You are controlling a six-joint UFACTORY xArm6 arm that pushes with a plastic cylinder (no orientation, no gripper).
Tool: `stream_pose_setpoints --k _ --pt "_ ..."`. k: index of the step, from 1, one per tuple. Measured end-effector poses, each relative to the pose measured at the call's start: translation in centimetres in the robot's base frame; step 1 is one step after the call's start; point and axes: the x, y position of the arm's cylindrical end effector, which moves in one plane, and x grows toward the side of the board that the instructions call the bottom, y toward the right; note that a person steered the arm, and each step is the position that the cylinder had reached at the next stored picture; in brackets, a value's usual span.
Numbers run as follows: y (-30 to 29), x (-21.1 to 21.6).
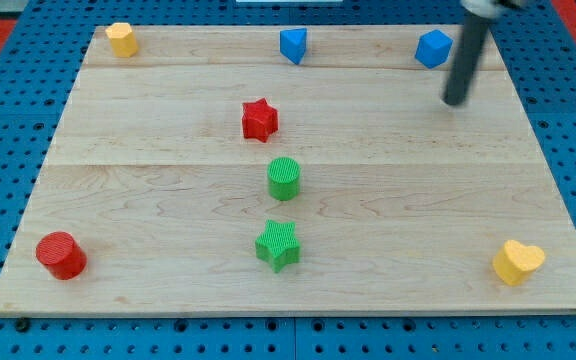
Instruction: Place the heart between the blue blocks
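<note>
The yellow heart point(518, 262) lies near the surface's point(168, 190) corner at the view's bottom right, well apart from everything else. The two blue blocks sit along the view's top edge: one blue block point(293, 45) near the middle, a wedge-like shape, and a second blue block point(433, 48) further to the view's right, many-sided. The stretch of wood between them is bare.

My tip point(454, 100) rests on the surface just below and to the right of that second blue block, near it but apart, and far above the heart. The tool is a plain rod with nothing to clench, so it holds nothing.

Down the middle stand a red star point(259, 120), a green cylinder point(284, 178) and a green star point(278, 244). A red cylinder point(61, 254) sits at the view's bottom left, a yellow block point(121, 38) at the top left.
</note>
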Motion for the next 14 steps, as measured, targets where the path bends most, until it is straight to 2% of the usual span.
stream_pose_setpoints --k 1,2,3,5,8,11,13,14 --pt "5.1 11.3" --pt "5.0 20.9" --pt "0.2 21.6" --pt "-12.1 9.3" --pt "-12.2 0.7" --pt "-4.4 1.6" --pt "-5.1 -5.1" --pt "-0.1 -2.1"
